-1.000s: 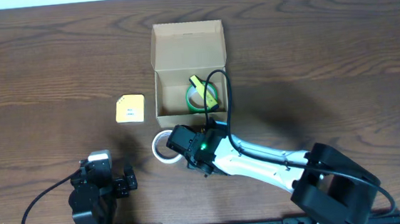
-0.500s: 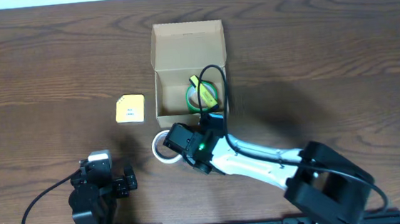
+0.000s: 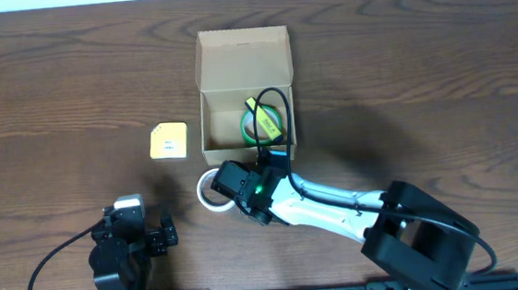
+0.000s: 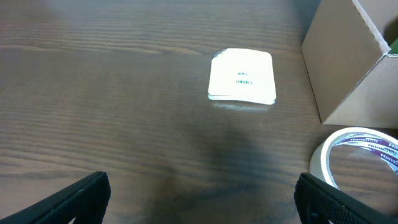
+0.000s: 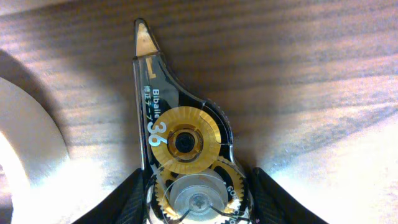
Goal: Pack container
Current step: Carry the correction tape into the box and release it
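The container (image 3: 225, 120) is a tan cardboard box with its flap lid open toward the far side. A green tape roll (image 3: 262, 122) with a yellow stick on it lies inside it. My right gripper (image 3: 241, 187) is just in front of the box's near wall. It is shut on a clear correction-tape dispenser (image 5: 183, 155) with gold gears, held close over the table between its fingers (image 5: 193, 199). A white tape roll (image 3: 209, 190) lies right beside it on the left and also shows in the left wrist view (image 4: 357, 158). My left gripper (image 3: 160, 236) is open and empty at the near left.
A yellow-and-white square pad (image 3: 168, 140) lies left of the box and also shows in the left wrist view (image 4: 242, 74). The box corner (image 4: 348, 62) stands at that view's right edge. The right arm's black cable arches over the box's right side.
My right arm has shifted slightly left and toward the box with the dispenser in its grip. The left arm has not moved.
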Available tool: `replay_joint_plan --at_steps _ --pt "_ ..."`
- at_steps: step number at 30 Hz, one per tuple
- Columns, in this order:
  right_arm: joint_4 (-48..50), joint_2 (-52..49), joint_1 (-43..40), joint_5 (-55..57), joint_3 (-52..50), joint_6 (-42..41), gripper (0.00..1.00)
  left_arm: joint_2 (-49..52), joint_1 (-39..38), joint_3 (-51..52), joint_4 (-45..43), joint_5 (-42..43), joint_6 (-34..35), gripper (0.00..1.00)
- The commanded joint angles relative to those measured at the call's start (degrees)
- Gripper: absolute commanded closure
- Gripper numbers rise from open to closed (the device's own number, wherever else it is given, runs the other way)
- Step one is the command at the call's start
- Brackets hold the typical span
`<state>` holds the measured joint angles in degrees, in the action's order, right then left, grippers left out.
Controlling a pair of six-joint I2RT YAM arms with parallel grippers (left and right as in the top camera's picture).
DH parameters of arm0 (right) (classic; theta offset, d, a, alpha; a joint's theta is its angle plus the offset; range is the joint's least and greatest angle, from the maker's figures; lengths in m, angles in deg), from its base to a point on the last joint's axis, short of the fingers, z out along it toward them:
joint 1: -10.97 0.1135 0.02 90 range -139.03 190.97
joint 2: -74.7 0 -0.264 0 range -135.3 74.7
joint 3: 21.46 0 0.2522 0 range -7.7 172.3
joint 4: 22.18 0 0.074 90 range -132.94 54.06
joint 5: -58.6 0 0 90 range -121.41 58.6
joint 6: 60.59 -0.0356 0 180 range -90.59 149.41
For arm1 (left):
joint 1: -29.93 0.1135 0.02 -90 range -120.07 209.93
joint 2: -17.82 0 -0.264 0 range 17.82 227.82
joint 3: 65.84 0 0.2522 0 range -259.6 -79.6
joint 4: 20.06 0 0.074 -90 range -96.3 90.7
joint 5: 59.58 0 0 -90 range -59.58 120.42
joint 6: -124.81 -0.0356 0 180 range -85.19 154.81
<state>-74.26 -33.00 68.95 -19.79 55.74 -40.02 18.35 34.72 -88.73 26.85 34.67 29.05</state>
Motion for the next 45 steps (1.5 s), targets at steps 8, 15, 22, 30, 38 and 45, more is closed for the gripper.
replay_joint_plan --at_steps 8,15,22,30,38,45 --pt "-4.7 4.7 4.4 -3.1 0.2 -0.2 0.73 -0.3 -0.1 0.4 0.0 -0.2 0.7 0.04" --pt "-7.4 8.9 8.0 -3.0 0.2 -0.2 0.77 -0.3 -0.1 0.4 0.0 -0.2 0.7 0.04" --pt "-7.7 17.3 8.3 2.7 0.3 0.7 0.77 -0.3 -0.1 0.4 0.0 -0.2 0.7 0.04" --pt "-3.2 19.9 -3.8 6.0 5.7 18.8 0.79 -0.3 -0.1 0.4 0.0 -0.2 0.7 0.04" --pt "3.5 16.0 -15.3 5.9 9.2 31.5 0.75 -0.3 -0.1 0.4 0.0 -0.2 0.7 0.04" --pt "3.6 7.9 -16.4 5.5 11.9 34.9 0.73 -0.3 -0.1 0.4 0.0 -0.2 0.7 0.04"
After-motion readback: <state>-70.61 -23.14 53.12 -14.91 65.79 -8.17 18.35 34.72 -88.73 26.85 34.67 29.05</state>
